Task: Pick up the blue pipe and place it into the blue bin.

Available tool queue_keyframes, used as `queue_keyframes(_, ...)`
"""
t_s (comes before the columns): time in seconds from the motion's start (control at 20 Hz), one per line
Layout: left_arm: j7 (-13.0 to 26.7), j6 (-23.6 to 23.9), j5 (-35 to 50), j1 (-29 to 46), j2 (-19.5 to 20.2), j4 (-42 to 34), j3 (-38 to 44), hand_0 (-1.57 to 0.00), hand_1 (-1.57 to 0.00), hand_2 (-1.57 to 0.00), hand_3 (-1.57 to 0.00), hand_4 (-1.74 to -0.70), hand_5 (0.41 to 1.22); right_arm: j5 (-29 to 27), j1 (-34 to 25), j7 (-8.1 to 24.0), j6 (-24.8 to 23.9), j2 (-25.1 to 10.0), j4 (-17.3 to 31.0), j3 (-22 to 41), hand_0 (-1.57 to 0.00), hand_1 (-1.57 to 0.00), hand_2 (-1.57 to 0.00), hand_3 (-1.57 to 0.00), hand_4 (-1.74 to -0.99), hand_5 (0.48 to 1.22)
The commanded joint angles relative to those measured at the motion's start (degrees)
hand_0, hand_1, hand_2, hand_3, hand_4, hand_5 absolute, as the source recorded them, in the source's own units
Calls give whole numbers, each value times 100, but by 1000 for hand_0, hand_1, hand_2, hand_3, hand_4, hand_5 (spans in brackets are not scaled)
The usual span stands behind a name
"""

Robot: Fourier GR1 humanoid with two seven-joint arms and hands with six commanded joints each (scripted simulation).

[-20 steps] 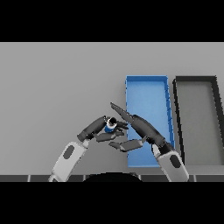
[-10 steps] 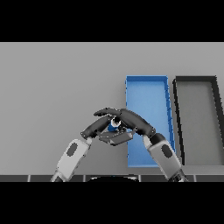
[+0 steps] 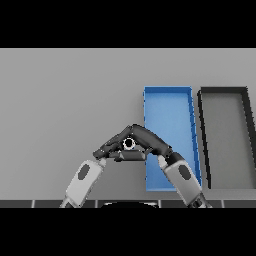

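The left hand (image 3: 114, 145) and right hand (image 3: 150, 141) meet fingertip to fingertip, fingers curled around the blue pipe (image 3: 129, 144), apparently to steady it from both sides; it sits just left of the blue bin (image 3: 169, 100); a dark bin (image 3: 222, 93) stands beyond.

We see a plain grey worktop (image 3: 60, 100). The bin (image 3: 167, 120) is bright blue, with a paler blue floor. The tray (image 3: 225, 135) beside it is black-walled with a dark grey floor. Both hands, left (image 3: 114, 145) and right (image 3: 150, 140), are dark; their forearms are white and grey. The pipe (image 3: 129, 144) shows a whitish ring end.
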Motion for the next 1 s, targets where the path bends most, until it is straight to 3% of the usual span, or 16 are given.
queue_keyframes(0.0,-16,1,-33,4,23,24,2,-1571,-1571,-1545,-1396,-1725,1221,60,29,15,10,28,-2,28,-1470,-1472,-1473,-1429,-1481,1077)
queue_keyframes(0.25,21,-58,-53,0,47,-29,52,-1571,-1571,-1563,-1424,-1734,1221,-121,273,335,53,398,-124,-55,-1538,-1539,-1539,-1525,-1493,1174)
queue_keyframes(0.3,120,-59,-44,66,70,-131,52,-1571,-1571,-1564,-1434,-1732,1221,-140,328,265,54,460,-115,-85,-1545,-1545,-1545,-1534,-1494,1183)
queue_keyframes(0.35,13,-37,-83,55,76,-106,76,-1571,-1571,-1566,-1264,-1734,1221,-106,354,291,14,533,-131,-107,-1550,-1550,-1550,-1541,-1495,1191)
queue_keyframes(0.4,-73,-32,-174,-1,83,-86,92,-1446,-1368,-1336,-1051,-1629,1221,-20,368,222,-14,546,-173,-117,-1554,-1554,-1555,-1547,-1496,1197)
queue_keyframes(0.5,5,-163,-351,11,105,-118,44,-940,-875,-855,-672,-1406,1221,120,378,276,-34,642,-168,-98,-1560,-1560,-1560,-1556,-1497,1206)
queue_keyframes(0.6,-122,-382,-460,61,135,-69,45,-601,-560,-547,-430,-1250,1221,190,351,480,2,715,-167,-109,-1564,-1564,-1564,-1561,-1498,1211)
queue_keyframes(0.7,28,-512,-475,-70,123,52,142,-384,-358,-350,-275,-1134,1063,215,256,542,66,775,-91,-224,-1567,-1567,-1567,-1565,-1498,1215)
queue_keyframes(0.75,105,-509,-481,4,159,9,149,-307,-286,-279,-220,-1092,984,188,361,359,102,755,-165,-260,-1567,-1568,-1568,-1566,-1498,1216)
queue_keyframes(0.85,493,-504,-436,-56,149,26,213,-196,-183,-178,-140,-1031,848,285,359,246,104,848,-149,-223,-1569,-1569,-1569,-1568,-1499,1218)
queue_keyframes(0.95,508,-511,-433,6,172,30,216,-125,-117,-114,-89,-991,729,408,388,86,84,895,-117,-235,-1570,-1570,-1570,-1569,-1499,1219)
